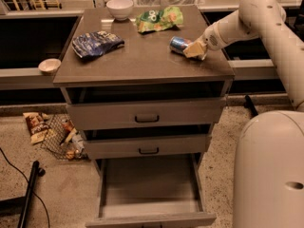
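My gripper (pixel 194 49) is low over the right side of the cabinet top (pixel 142 61), right against a blue-and-silver can (pixel 177 43) that lies on its side. The fingers reach the can's right end. A dark blue chip bag (pixel 96 42) lies at the left of the top. A green snack bag (pixel 159 18) and a white bowl (pixel 119 8) sit at the back. My white arm (pixel 247 18) comes in from the upper right.
The cabinet's bottom drawer (pixel 150 194) is pulled out and looks empty; the two drawers above are shut. A small white bowl (pixel 49 65) rests on a ledge at left. A wire basket and wrappers (pixel 57 134) lie on the floor. My base (pixel 270 170) fills the lower right.
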### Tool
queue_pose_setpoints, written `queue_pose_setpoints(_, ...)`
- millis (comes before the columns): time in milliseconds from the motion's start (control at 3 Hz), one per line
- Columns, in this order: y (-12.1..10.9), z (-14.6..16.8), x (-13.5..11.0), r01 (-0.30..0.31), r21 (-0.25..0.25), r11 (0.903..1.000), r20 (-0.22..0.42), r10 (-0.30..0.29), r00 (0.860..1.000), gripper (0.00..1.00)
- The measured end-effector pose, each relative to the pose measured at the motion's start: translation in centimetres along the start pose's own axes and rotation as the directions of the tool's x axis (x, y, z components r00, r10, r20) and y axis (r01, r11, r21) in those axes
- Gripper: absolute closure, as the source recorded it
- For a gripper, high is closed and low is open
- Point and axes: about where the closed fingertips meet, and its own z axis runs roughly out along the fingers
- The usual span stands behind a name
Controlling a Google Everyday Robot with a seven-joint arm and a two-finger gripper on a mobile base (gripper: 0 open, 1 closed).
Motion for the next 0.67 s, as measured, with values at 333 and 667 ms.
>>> queue_pose_setpoints(333, 0.8, 0.3, -0.5, 0.022, -0.024, 0.9995, 0.008, -0.022, 1.000, 0.88)
queue_pose_setpoints(667, 2.1, -2.7, -2.3, 0.078, -0.016, 0.9968, 0.093, -0.076, 0.993, 1.00)
